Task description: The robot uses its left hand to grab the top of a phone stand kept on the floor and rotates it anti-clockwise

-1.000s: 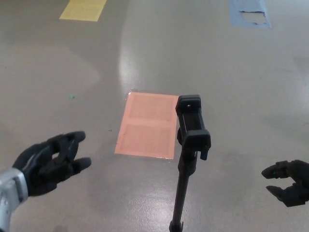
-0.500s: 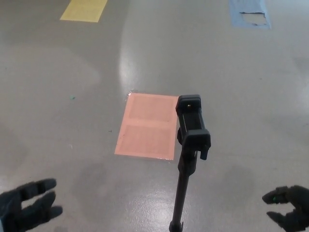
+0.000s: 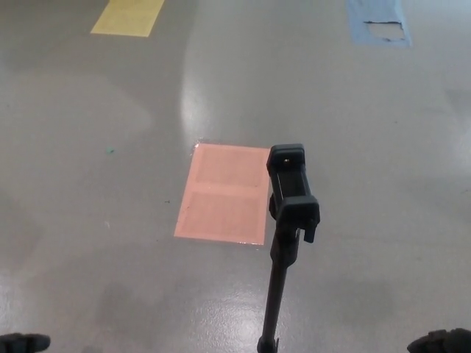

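A black phone stand (image 3: 288, 220) rises from the grey floor near the picture's lower middle, its clamp head (image 3: 290, 184) upright on a thin pole (image 3: 276, 301). Nothing touches it. Only a dark sliver of my left hand (image 3: 22, 343) shows at the bottom left corner, far from the stand. A small black part of my right hand (image 3: 443, 342) shows at the bottom right corner. Too little of either hand shows to tell how it is set.
A pink rectangular mat (image 3: 224, 193) lies on the floor just left of and behind the stand's head. A yellow floor mark (image 3: 126, 15) sits at the top left, a blue one (image 3: 377, 20) at the top right.
Both hands have dropped down toward the bottom edge and are nearly out of the picture. The left hand moved away from the stand. The stand has not moved.
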{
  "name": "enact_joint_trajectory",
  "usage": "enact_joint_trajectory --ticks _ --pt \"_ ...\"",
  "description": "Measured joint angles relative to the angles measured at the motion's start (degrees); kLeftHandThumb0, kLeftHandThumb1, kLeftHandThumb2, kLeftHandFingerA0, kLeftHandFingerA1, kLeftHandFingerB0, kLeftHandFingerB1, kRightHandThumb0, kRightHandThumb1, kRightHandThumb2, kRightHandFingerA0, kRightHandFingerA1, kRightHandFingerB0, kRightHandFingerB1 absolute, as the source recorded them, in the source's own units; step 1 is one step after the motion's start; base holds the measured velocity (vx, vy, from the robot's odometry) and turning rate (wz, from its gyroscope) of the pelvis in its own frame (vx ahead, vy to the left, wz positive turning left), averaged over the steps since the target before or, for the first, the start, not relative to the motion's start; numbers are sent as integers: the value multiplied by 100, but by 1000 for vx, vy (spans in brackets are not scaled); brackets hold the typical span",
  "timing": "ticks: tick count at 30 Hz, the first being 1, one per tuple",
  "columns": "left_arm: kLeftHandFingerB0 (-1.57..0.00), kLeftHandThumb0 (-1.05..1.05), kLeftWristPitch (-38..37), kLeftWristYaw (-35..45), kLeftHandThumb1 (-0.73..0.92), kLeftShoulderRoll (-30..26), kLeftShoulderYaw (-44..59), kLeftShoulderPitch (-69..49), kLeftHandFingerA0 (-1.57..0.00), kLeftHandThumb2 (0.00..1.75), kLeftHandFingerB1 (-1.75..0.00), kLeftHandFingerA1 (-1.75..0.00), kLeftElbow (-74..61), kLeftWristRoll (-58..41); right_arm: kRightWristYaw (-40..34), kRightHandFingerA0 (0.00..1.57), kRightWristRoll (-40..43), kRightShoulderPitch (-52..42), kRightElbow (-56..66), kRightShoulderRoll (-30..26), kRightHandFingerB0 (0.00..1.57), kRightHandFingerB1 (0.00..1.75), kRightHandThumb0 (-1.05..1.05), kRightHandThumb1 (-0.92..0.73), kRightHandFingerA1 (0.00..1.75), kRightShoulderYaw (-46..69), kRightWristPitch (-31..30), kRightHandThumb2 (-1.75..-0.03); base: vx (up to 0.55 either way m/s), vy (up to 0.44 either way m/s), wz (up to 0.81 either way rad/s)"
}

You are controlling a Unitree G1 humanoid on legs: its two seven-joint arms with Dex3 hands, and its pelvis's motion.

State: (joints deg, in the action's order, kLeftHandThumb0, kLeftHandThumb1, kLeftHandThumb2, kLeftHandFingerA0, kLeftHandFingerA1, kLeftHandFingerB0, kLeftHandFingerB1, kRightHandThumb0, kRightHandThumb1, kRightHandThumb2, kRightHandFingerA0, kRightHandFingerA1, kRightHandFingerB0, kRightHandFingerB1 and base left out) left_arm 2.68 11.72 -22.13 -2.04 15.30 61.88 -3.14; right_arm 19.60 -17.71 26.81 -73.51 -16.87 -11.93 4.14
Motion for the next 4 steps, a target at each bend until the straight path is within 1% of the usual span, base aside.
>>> enact_joint_trajectory --ticks 1,2,4 --pt "-41 -27 -101 -80 66 -21 -66 0 -81 60 -34 -89 63 62 -2 38 0 -14 5 0 19 29 -40 -84 41 5 9 -65 0 0 0" --pt "-41 -26 -161 -125 66 -31 -100 0 -76 60 -34 -80 100 93 -3 34 0 -21 8 0 15 37 -47 -73 49 9 14 -81 0 0 0" --pt "-41 -26 -260 -200 66 -45 -154 0 -76 60 -34 -80 163 145 -6 34 2 -31 15 0 15 37 -47 -73 49 15 22 -81 0 0 0"
